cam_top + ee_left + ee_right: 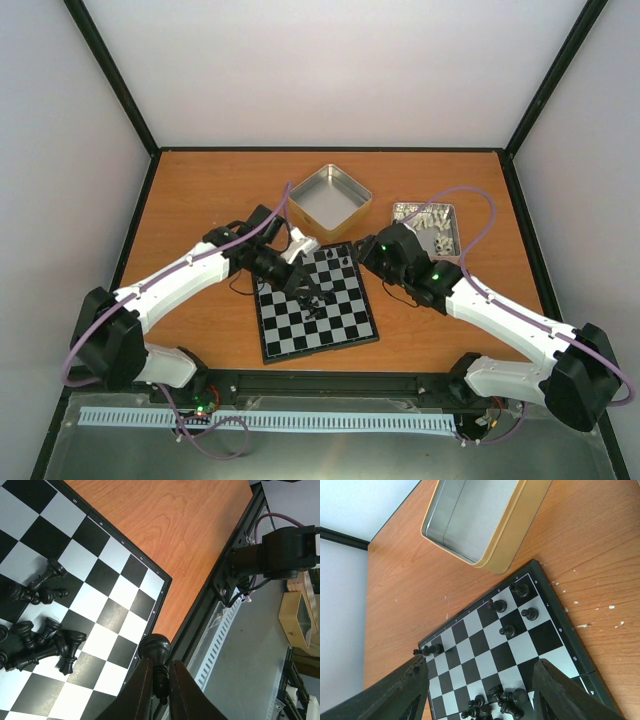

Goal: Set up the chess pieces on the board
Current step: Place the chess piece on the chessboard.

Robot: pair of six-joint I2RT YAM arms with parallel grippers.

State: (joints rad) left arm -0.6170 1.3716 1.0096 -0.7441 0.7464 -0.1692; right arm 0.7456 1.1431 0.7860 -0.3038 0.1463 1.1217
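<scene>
Left pincer [159, 682]: clenched on one black piece [156, 652]. I grip it by the stem, and its round base pokes out past my fingertips. In my wrist view it sits in front of the rim of the board [117, 577].

Right pincer [480, 665]: released, fingers partly open, nothing between them. It hovers above the board.

Mid-board: a heap of black pieces [42, 647], toppled and touching one another.

Far right corner of the board: four upright pieces [507, 631], each on its own square. One more piece [432, 650] sits by the far rim near the left corner; I cannot tell whether it stands.

Past the far rim, on the bench [200, 190]: an open square tin [330, 200], near the board but apart from it. To its right is a tray [447, 212] of pale pieces [418, 214].
</scene>
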